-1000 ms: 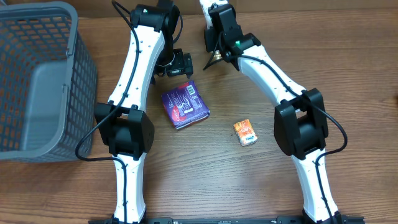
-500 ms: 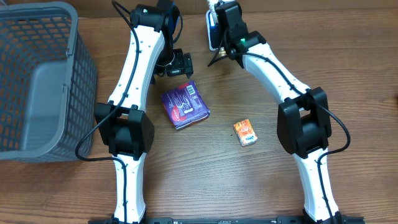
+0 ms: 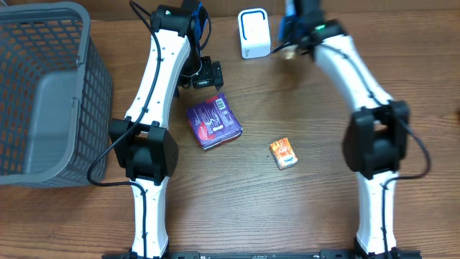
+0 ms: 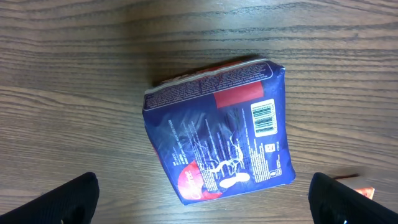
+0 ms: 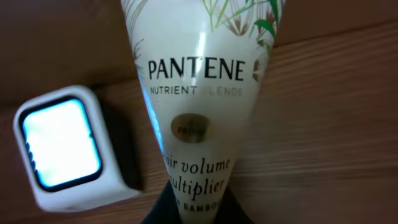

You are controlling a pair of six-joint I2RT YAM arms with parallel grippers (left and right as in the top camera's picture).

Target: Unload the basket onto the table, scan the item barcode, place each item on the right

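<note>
– Right gripper [image 3: 290, 39], from overhead: closed down tight at the far edge of the table [image 3: 302, 208], just right of the white scanner [image 3: 254, 34]. What it holds is hard to make out from up there.
– And the left gripper [image 3: 206, 74]?
– It hangs wide open and empty just beyond the blue packet [image 3: 213, 121]. A small orange box [image 3: 284, 153] lies apart to the right, and the grey basket [image 3: 97, 79] is at the far left.
– Left wrist view?
– Both fingers [image 4: 68, 199] are spread to the lower corners with nothing between them. The blue packet lies flat below, its barcode [image 4: 264, 117] face up. Not the business in hand, I'd say.
– Right wrist view, then.
– That settles it. The jaws pinch the near end of a Pantene tube [image 5: 199, 112], which reaches out of the grip beside the scanner. The scanner's lit window [image 5: 61, 143] shows plainly. Tube and scanner are apart, not touching.
– Its barcode?
– Not in sight. Only the front label faces the camera, so the code is probably on the back.
– How to do it well?
– My judgement: roll the wrist until the back of the tube faces the lit window, then hold it near, square and steady. Grip firmly, since a glossy tube could slip.
</note>
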